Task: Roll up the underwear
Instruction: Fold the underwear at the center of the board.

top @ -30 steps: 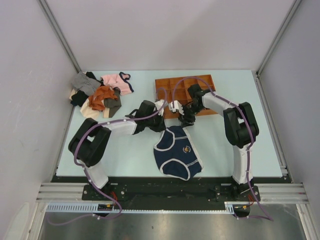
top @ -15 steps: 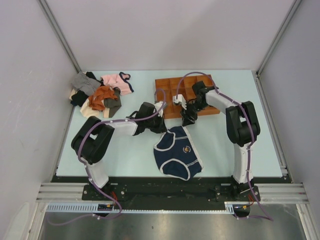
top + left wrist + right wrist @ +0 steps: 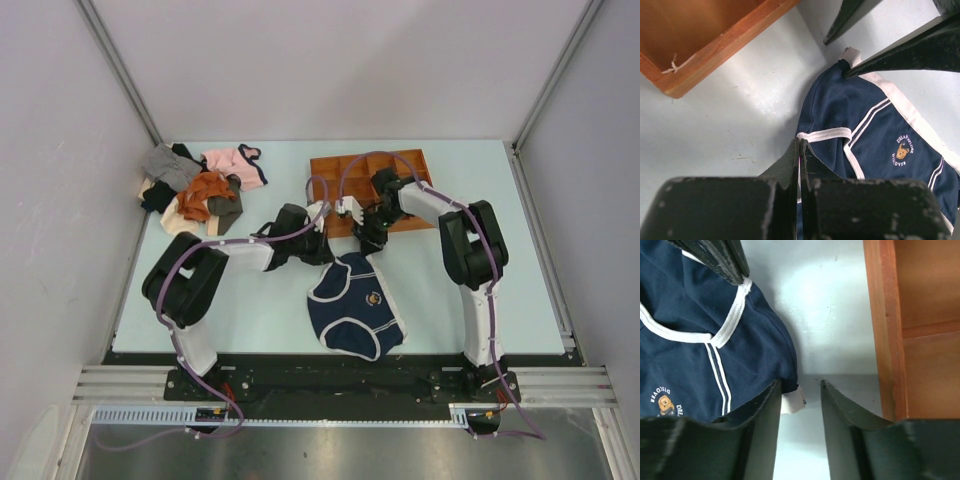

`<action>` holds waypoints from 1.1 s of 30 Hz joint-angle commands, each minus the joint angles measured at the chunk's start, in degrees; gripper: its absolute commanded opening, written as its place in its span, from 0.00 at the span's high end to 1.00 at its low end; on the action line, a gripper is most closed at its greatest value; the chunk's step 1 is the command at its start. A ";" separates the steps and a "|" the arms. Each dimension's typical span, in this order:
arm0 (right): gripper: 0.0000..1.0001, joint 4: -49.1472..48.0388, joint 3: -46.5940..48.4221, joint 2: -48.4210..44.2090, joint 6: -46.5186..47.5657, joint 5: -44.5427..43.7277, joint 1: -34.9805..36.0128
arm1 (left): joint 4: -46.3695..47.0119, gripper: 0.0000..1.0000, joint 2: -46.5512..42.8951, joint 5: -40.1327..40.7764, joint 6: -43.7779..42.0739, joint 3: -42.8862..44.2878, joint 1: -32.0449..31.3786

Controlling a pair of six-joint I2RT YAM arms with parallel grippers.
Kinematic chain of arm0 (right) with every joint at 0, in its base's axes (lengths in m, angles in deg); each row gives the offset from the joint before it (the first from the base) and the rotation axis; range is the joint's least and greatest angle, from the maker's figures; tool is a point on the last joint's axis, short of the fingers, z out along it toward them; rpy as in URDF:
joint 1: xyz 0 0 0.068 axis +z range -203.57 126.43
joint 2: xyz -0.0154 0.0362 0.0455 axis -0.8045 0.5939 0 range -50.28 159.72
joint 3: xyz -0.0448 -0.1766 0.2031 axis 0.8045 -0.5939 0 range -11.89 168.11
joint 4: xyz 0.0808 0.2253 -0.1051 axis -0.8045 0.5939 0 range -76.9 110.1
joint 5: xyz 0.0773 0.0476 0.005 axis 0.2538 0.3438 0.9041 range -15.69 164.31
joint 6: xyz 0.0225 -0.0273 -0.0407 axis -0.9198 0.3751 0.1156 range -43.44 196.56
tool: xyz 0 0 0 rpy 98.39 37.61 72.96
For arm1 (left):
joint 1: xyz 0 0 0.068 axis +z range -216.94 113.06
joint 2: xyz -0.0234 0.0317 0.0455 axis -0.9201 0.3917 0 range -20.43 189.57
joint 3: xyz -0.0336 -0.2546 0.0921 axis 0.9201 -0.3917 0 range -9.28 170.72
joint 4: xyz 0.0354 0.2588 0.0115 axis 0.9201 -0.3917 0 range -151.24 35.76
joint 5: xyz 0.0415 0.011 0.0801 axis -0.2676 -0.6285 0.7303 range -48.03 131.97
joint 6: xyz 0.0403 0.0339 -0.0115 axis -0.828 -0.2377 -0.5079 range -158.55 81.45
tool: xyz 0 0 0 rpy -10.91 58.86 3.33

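Observation:
The navy underwear (image 3: 355, 305) with white trim and a small yellowish emblem lies flat on the table in front of the arms. My left gripper (image 3: 328, 252) is at its far left corner. In the left wrist view the gripper (image 3: 801, 143) is shut on the white trim of the underwear (image 3: 875, 135). My right gripper (image 3: 367, 245) is at the far right corner. In the right wrist view the gripper (image 3: 800, 385) is open, with the underwear's (image 3: 700, 355) corner and the end of its white trim (image 3: 792, 401) between its fingers, against the left one.
A wooden tray (image 3: 400, 165) stands just behind both grippers, its corner close in the left wrist view (image 3: 715, 50) and its wall right of my right fingers (image 3: 885, 315). A pile of garments, with a pink one (image 3: 232, 162) and an orange one (image 3: 205, 190), lies at the far left.
The right wrist swung slightly right and back left, ending at the underwear's far right corner. The left gripper and the underwear have hardly moved.

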 commanded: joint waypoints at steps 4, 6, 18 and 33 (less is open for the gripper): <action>0.86 3.11 0.77 0.03 2.25 1.19 -0.06 | 1.80 0.99 0.47 -2.12 0.15 1.75 1.55; 0.92 3.99 0.85 -0.85 2.61 2.60 -0.15 | 1.19 1.00 0.47 -2.30 -0.29 2.46 1.73; 1.00 1.80 2.43 -9.72 0.33 3.67 -1.73 | -6.28 1.00 0.29 -2.30 -4.33 9.84 2.17; 1.00 -0.57 -4.15 -17.98 1.29 4.01 -2.17 | -11.39 1.00 -1.55 -5.36 -5.84 14.34 2.26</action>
